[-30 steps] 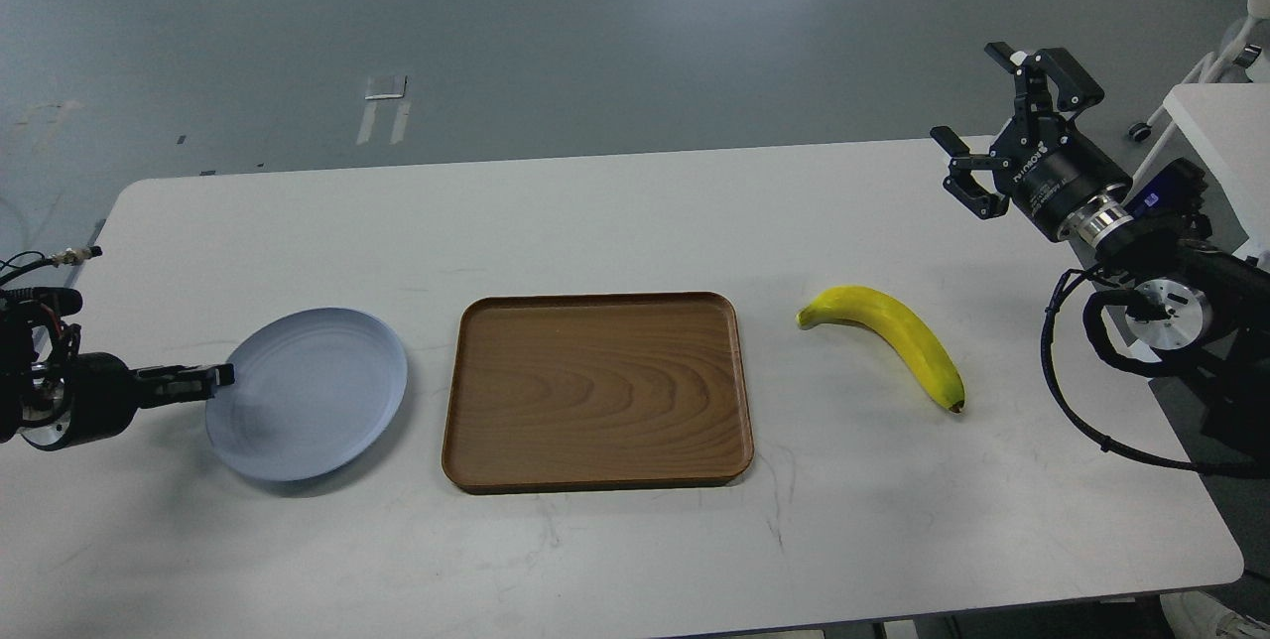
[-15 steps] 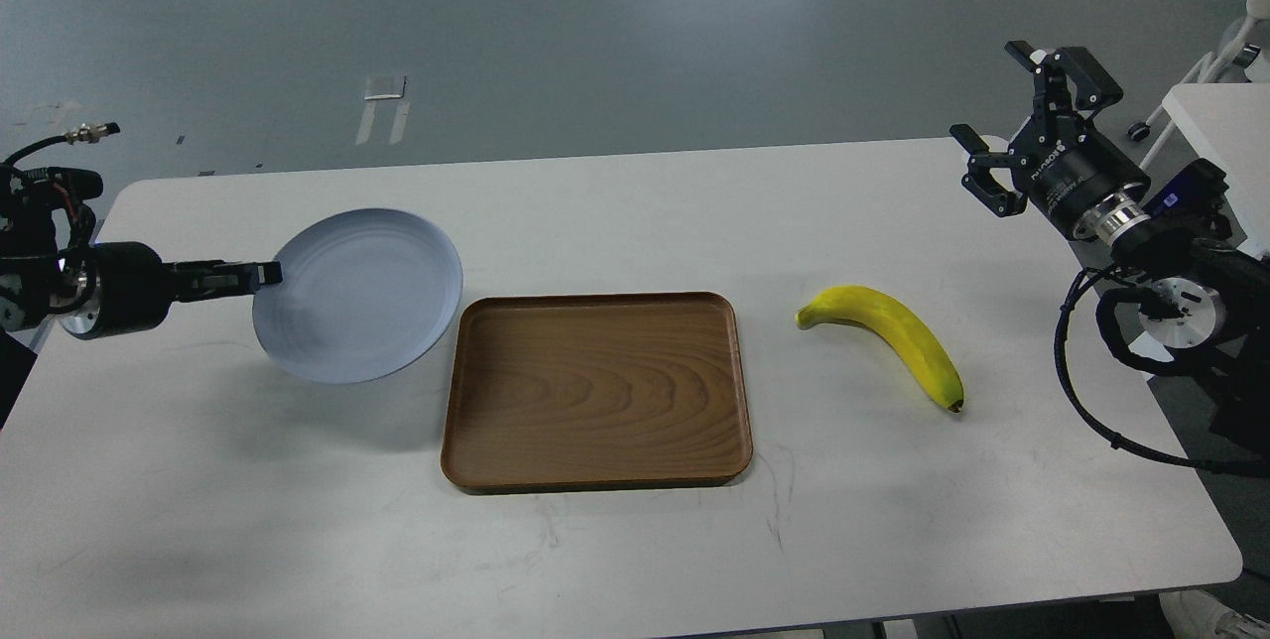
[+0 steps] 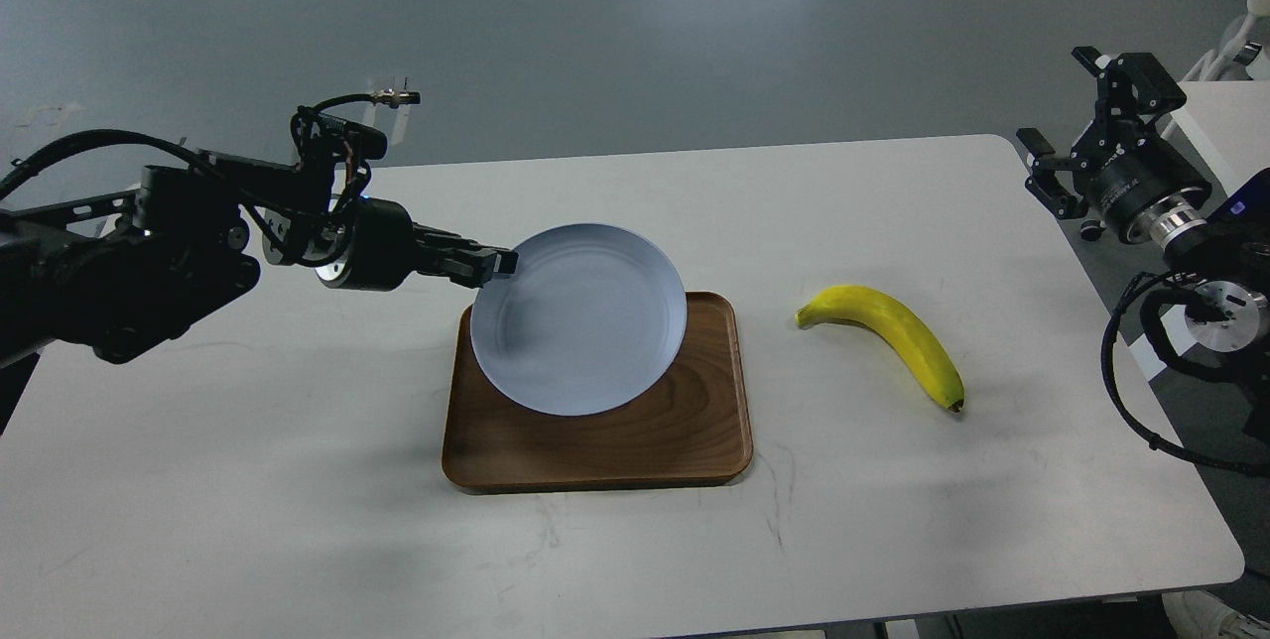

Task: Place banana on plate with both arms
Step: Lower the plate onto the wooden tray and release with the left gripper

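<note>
The pale blue-grey plate (image 3: 580, 319) hangs tilted above the brown wood-grain tray (image 3: 595, 441), gripped at its left rim by my left gripper (image 3: 493, 263), which is shut on it. The yellow banana (image 3: 888, 333) lies on the white table right of the tray, stem end to the left, dark tip to the lower right. My right gripper (image 3: 1077, 128) is open and empty, raised off the table's far right edge, well away from the banana.
The white table (image 3: 298, 520) has rounded corners; its right edge runs close to my right arm. A white table or cart (image 3: 1225, 118) stands at the far right. Grey floor lies beyond the table.
My left arm has lifted the plate off the table's left side and carried it right, over the tray. My right gripper has drawn back to the right. The banana has not moved.
</note>
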### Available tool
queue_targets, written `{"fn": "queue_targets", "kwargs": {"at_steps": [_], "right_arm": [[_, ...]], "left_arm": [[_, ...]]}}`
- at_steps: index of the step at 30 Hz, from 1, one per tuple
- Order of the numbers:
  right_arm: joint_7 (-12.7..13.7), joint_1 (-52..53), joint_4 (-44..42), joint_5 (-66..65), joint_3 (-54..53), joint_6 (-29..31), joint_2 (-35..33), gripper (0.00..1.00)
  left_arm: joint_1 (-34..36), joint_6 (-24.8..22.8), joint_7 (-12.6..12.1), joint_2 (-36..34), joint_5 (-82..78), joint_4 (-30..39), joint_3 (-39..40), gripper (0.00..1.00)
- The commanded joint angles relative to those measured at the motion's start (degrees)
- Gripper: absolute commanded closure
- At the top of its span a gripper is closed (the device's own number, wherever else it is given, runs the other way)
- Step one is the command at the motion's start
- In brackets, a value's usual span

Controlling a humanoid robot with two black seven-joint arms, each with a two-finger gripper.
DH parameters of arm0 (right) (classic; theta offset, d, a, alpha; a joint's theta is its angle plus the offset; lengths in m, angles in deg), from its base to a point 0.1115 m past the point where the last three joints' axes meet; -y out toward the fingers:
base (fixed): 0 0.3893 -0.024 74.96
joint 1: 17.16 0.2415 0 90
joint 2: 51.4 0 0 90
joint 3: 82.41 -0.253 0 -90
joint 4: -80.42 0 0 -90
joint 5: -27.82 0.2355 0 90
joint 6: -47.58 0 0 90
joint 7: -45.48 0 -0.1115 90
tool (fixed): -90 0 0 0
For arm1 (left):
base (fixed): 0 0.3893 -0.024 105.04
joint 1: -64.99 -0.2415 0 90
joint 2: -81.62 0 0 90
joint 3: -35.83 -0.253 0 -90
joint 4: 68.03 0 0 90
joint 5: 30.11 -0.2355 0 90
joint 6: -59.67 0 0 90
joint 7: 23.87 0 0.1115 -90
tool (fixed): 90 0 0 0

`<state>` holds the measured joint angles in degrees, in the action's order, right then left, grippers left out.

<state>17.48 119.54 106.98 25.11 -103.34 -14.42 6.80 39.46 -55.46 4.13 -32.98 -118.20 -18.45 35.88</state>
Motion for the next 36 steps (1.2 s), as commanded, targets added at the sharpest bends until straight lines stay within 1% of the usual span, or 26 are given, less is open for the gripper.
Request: {"fn": "queue_targets", "kwargs": {"at_steps": [1,4,8,11,20,21,22,23,24,25,26,27,28,32,35,36], "right_arm": [[0.0,-0.12,-0.01,-0.01,0.01,0.0,-0.37,0.0],[0.0,-0.29,-0.01,-0.01,0.1,0.0,-0.46,0.0],[0.0,-0.29,-0.01,-0.01,0.1,0.0,-0.46,0.0],[0.0,-0.29,-0.01,-0.01,0.1,0.0,-0.46,0.0],[0.0,-0.38,-0.01,-0.01,0.01,0.0,-0.37,0.0],[0.0,-0.47,-0.01,-0.01,0.01,0.0,-0.37,0.0],[0.0,-0.64,-0.01,-0.01,0.01,0.0,-0.37,0.0],[0.0,-0.65,-0.01,-0.01,0.01,0.0,-0.37,0.0],[0.0,-0.65,-0.01,-0.01,0.01,0.0,-0.37,0.0],[0.0,-0.65,-0.01,-0.01,0.01,0.0,-0.37,0.0],[0.0,-0.65,-0.01,-0.01,0.01,0.0,-0.37,0.0],[0.0,-0.65,-0.01,-0.01,0.01,0.0,-0.37,0.0],[0.0,-0.65,-0.01,-0.01,0.01,0.0,-0.37,0.0],[0.0,-0.73,-0.01,-0.01,0.01,0.0,-0.37,0.0],[0.0,-0.73,-0.01,-0.01,0.01,0.0,-0.46,0.0],[0.0,-0.73,-0.01,-0.01,0.1,0.0,-0.46,0.0]], "left_arm": [[0.13,-0.01,0.01,4.29,0.02,-4.48,-2.32,1.0],[0.04,0.17,0.01,6.4,0.11,-8.0,-4.35,1.0],[-0.66,0.26,0.01,9.13,0.11,-11.52,-4.53,1.0],[-0.66,0.26,0.01,9.75,0.2,-12.66,-4.97,1.0],[-0.66,0.26,0.01,10.71,0.9,-12.93,-6.55,1.0],[-0.66,0.26,0.01,10.72,0.9,-12.93,-6.55,0.96],[-0.66,0.26,0.01,10.89,0.99,-12.93,-6.55,0.77],[-0.66,0.26,0.01,10.98,1.08,-12.93,-6.55,0.7],[-0.75,0.26,0.01,11.33,1.08,-12.93,-6.55,0.58],[-0.75,0.26,0.01,11.59,1.08,-12.93,-6.55,0.5],[-0.84,0.26,0.01,11.86,1.08,-12.93,-6.64,0.39],[-0.66,0.26,0.01,12.21,1.16,-12.93,-6.64,0.12],[-0.49,0.17,0.01,12.38,1.43,-12.93,-6.55,0.01],[0.22,-0.01,0.01,11.77,3.44,-12.84,-5.85,0.01],[1.88,0.08,0.01,9.93,15.28,-12.32,-4.8,0.01],[2.5,-0.01,0.01,8.1,23.49,-12.06,-3.92,0.01]]}}
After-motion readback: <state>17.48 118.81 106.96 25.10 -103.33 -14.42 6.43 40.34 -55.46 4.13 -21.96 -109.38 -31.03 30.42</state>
